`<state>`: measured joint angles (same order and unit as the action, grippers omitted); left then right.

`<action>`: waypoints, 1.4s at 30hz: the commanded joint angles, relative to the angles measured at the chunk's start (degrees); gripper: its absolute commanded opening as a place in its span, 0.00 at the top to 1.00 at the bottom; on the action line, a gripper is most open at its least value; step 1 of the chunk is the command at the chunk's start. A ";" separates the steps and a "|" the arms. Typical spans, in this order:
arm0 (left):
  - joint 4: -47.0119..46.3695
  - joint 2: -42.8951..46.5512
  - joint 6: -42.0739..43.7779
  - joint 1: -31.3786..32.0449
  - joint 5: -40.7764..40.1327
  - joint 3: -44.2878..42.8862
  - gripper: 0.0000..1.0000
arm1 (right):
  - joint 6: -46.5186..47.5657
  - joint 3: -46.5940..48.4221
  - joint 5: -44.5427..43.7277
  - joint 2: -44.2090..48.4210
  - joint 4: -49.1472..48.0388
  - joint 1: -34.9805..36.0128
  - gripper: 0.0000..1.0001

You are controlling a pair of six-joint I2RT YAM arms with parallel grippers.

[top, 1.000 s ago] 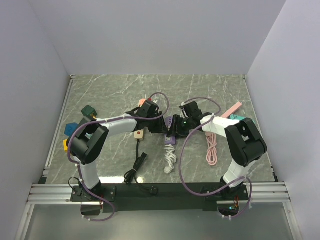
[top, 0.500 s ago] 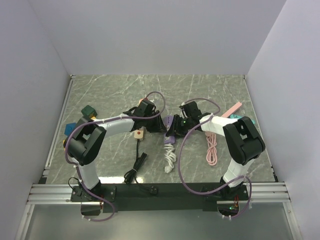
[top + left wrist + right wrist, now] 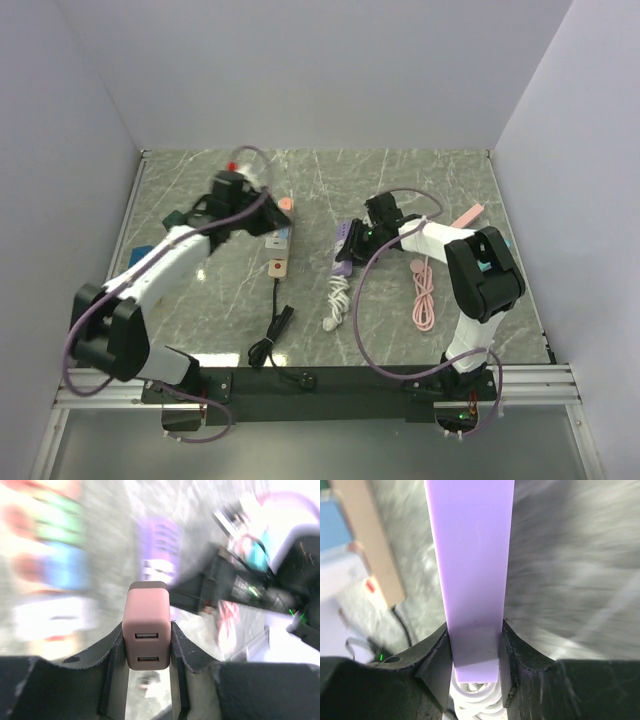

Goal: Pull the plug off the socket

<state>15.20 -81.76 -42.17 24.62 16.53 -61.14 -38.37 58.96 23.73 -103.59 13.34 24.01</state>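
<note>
Nearest the arm bases a black cable (image 3: 272,335) lies bunched on the marbled worktop (image 3: 400,180); just beyond it a white cable (image 3: 337,302) sits coiled at the near end of the purple power strip (image 3: 343,247), and a pink cable (image 3: 424,297) lies looped to the right.

The right jaws are closed on the purple power strip (image 3: 470,570), one on each long side, with the white cable's coils (image 3: 475,696) showing just below the grip; in the top view this grip sits on the strip's right side, at mid-worktop.

To the left, a pale power strip (image 3: 279,240) lies alongside, apart from the purple one, with the black cable running into its near end.

Farther back and to the left, the left jaws are clamped on the plug (image 3: 146,627), a pink block with two USB ports facing the wrist camera; it sits squarely between them, with a blurred view behind it; from above the plug (image 3: 285,203) is by the pale strip's far end, well apart from the purple power strip.

A green block (image 3: 179,219) rests at the left edge.
</note>
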 commanded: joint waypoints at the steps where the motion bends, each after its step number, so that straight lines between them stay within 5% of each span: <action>1: 8.60 4.50 6.30 -12.11 -3.00 -2.31 1.00 | 3.56 0.36 -20.22 -2.93 16.44 -6.41 1.00; 9: 12.66 -2.43 12.47 -34.27 -4.92 -3.54 1.00 | 0.58 17.93 -28.02 -7.23 27.86 -9.68 1.00; 20: 12.74 -13.25 9.66 -42.02 -9.76 -2.75 1.00 | 1.54 29.01 -32.78 -13.48 35.87 -26.72 1.00; 22: 13.45 -13.60 9.30 -42.29 -11.08 -3.01 1.00 | 1.28 29.37 -32.00 -14.09 36.31 -29.35 0.89; 25: 13.45 -11.51 8.60 -42.73 -12.05 -2.05 0.82 | 1.89 28.58 -30.76 -11.56 34.74 -30.07 0.67; 26: 13.36 -10.71 8.34 -42.73 -11.70 -1.79 0.61 | 2.07 28.06 -30.06 -10.68 34.38 -30.16 0.60; 28: 13.10 -8.09 7.90 -42.64 -11.44 -1.00 0.38 | 2.25 27.53 -29.09 -7.61 33.59 -29.81 0.44; 31: 13.10 -4.40 7.90 -42.64 -9.86 -0.03 0.20 | 2.42 27.96 -27.33 -3.83 33.59 -29.37 0.31; 37: 16.16 0.71 9.38 -38.78 -5.81 -1.34 0.03 | 3.48 29.46 -25.49 3.03 35.70 -27.18 0.20; 42: 19.07 -0.15 12.20 -27.19 -6.42 -7.49 0.01 | 4.62 25.61 -23.21 7.78 34.92 -22.01 0.18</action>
<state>32.05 -82.17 -32.64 -8.38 8.73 -63.86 -35.11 86.48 -1.61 -99.77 47.77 -1.45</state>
